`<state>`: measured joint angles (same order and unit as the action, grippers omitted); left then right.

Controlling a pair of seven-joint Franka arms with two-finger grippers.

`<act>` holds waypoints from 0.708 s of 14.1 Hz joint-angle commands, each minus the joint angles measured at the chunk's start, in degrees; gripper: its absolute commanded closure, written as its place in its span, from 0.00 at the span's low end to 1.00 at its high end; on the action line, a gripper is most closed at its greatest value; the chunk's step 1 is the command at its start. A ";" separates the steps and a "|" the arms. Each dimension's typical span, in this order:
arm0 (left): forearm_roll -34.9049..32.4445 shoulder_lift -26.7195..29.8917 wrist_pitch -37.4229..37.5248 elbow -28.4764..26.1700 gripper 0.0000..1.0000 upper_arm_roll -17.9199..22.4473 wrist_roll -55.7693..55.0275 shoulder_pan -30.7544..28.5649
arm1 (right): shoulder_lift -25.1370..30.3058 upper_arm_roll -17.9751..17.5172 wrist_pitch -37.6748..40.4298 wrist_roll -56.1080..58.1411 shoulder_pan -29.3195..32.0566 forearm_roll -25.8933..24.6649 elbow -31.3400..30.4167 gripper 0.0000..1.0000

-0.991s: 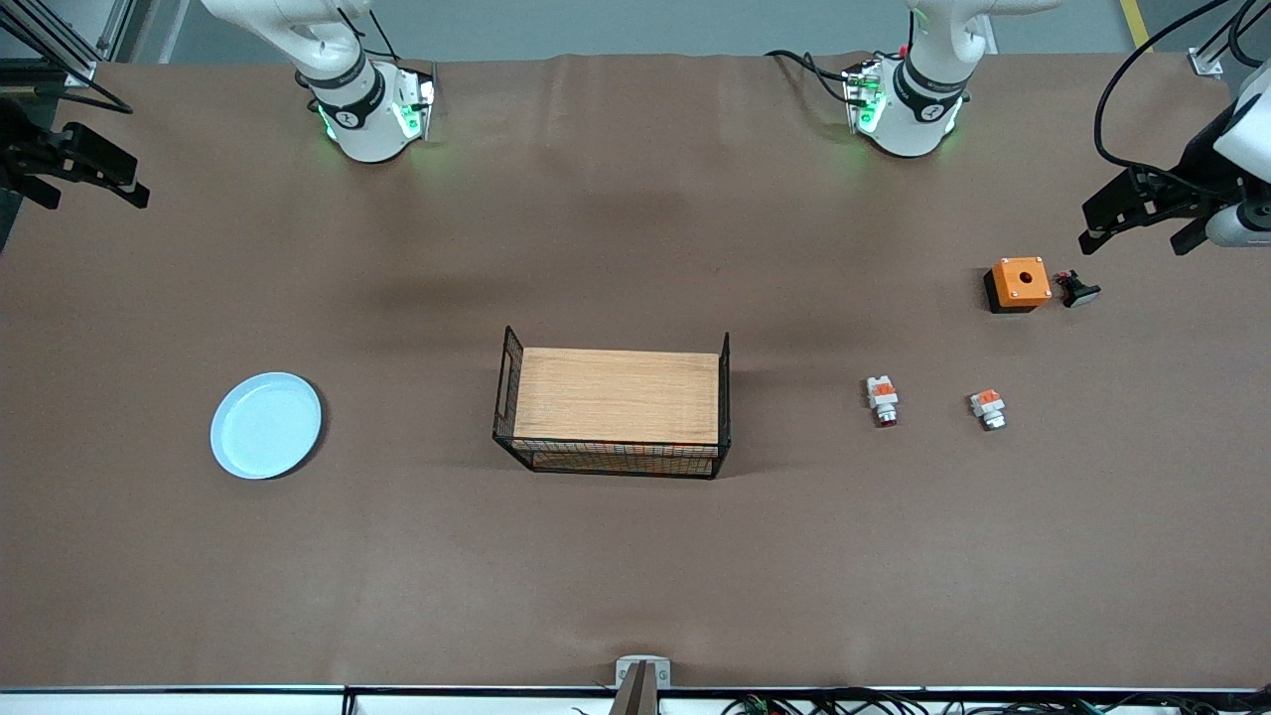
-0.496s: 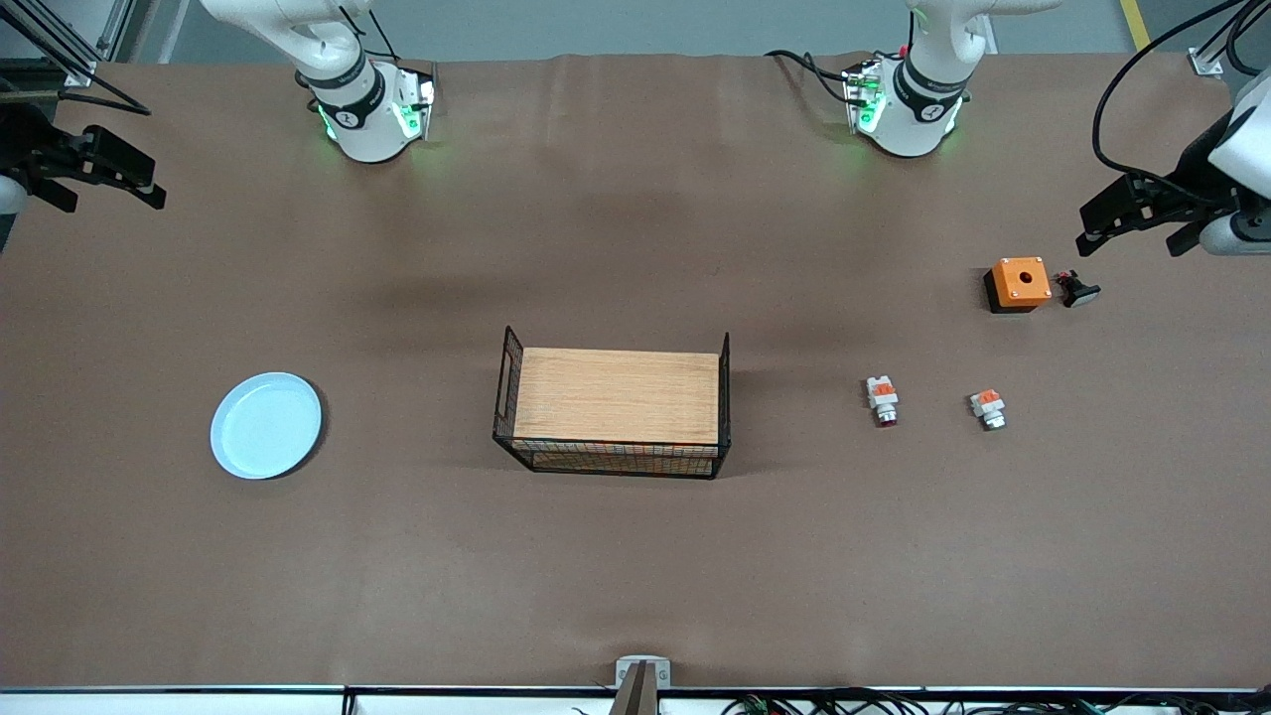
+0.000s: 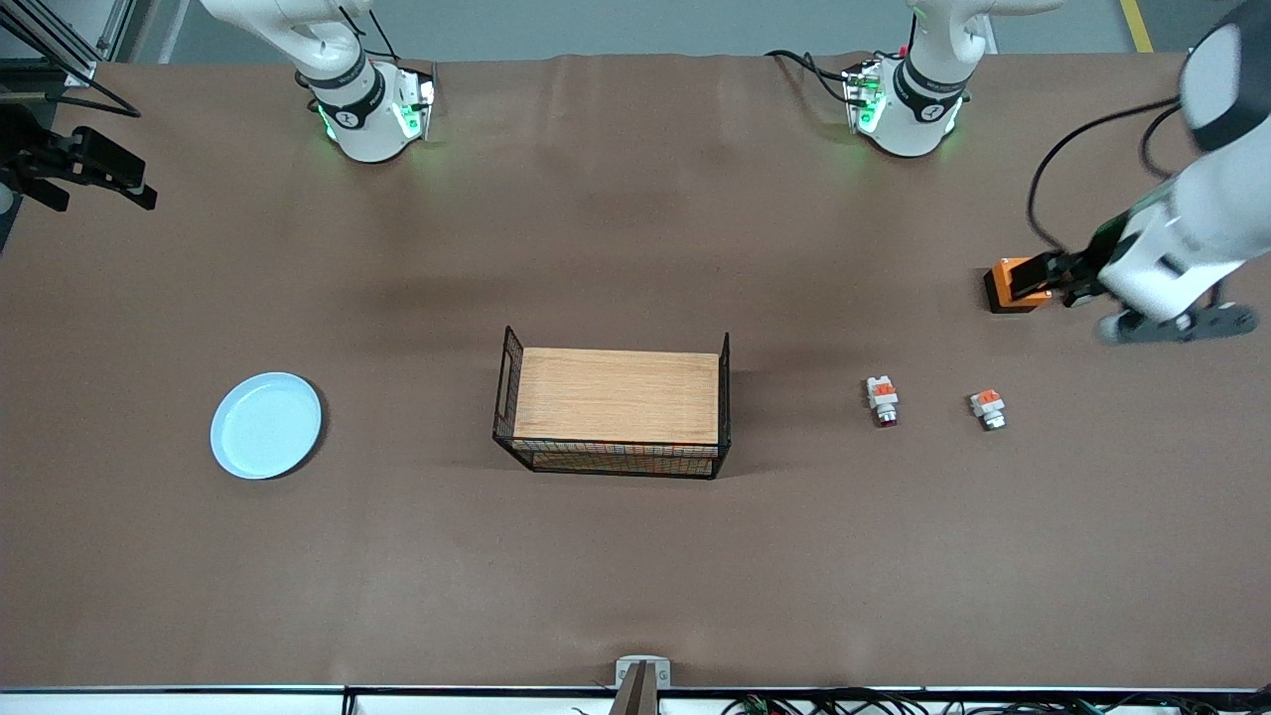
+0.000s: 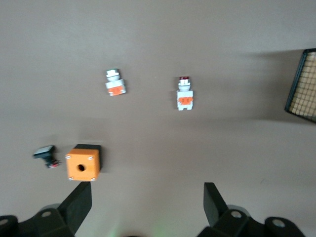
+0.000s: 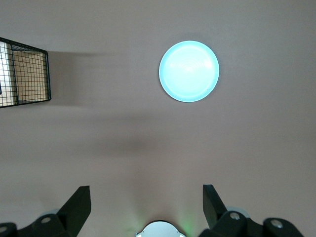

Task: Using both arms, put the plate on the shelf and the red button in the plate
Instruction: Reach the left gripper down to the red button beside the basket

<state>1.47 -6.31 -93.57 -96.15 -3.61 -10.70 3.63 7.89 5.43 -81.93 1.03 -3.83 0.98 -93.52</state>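
The rack, a wire frame with a wooden top, stands mid-table and serves as the landmark. The plate lies flat on the table well apart from the rack, toward the right arm's end, about level with it; nothing touches it. The red button lies on its side near the rack toward the left arm's end, its dark red cap pointing toward the front camera. A similar silver-tipped part lies further out from the rack on the same line. An orange box with a hole sits farther from the front camera than the rack, out toward the left arm's end, with a small black part just beside it.

The left gripper is up in the air over the table next to the orange box, its fingers spread wide with nothing between them. The right gripper hangs high over the table toward the right arm's end, well apart from the rack, its fingers likewise spread and empty; its wrist view looks down on the plate and one end of the rack
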 commanded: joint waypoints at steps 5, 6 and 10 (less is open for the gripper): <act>0.73 -11.26 -11.27 -0.62 0.00 -0.70 -5.64 3.40 | 1.34 -0.16 -0.77 -0.24 0.40 -0.19 -1.14 0.00; 0.73 -12.05 -13.46 -1.58 0.00 -0.78 -6.08 3.49 | 1.34 -0.16 -1.21 0.03 0.49 -0.19 -1.14 0.00; 0.73 -12.41 -20.60 -6.77 0.00 -1.40 -6.17 3.58 | 1.34 -0.16 -1.65 0.20 0.40 -0.19 -1.23 0.00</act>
<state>1.47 -20.04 -111.54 -100.18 -4.72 -16.17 7.04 7.90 5.50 -82.83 1.04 -3.82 0.98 -93.55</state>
